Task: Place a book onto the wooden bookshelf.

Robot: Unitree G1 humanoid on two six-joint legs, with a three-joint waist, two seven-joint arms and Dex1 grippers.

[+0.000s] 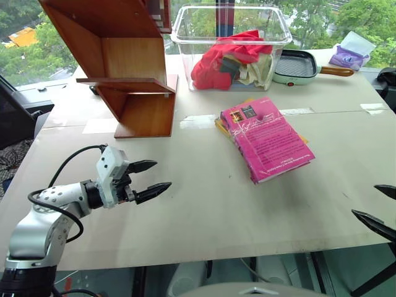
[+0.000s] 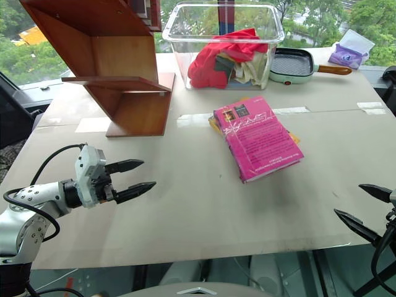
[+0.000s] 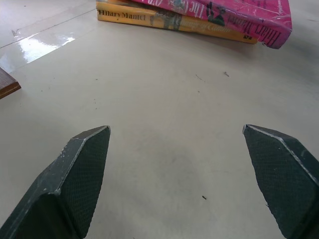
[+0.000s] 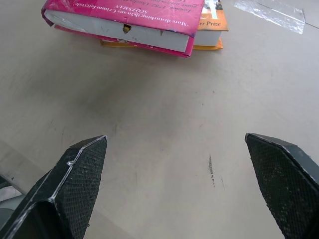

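The magenta-pink book (image 1: 265,138) lies flat in the middle of the table, on top of a yellow-orange paperback (image 3: 149,19). The reddish-brown wooden bookshelf (image 1: 127,62) stands at the back left. My left gripper (image 1: 150,179) hovers open over the table's front left, pointing toward the book and well short of it. At the front right edge my right gripper (image 1: 378,208) is open too, apart from the book. Both wrist views show the book's edge (image 4: 119,31) ahead of wide-spread empty fingers.
A clear plastic bin (image 1: 232,43) with red and pale cloth stands behind the books. A mint-green pan (image 1: 300,67) with a wooden handle and a purple packet (image 1: 349,57) lie at the back right. Bare tabletop (image 1: 204,204) stretches between the grippers.
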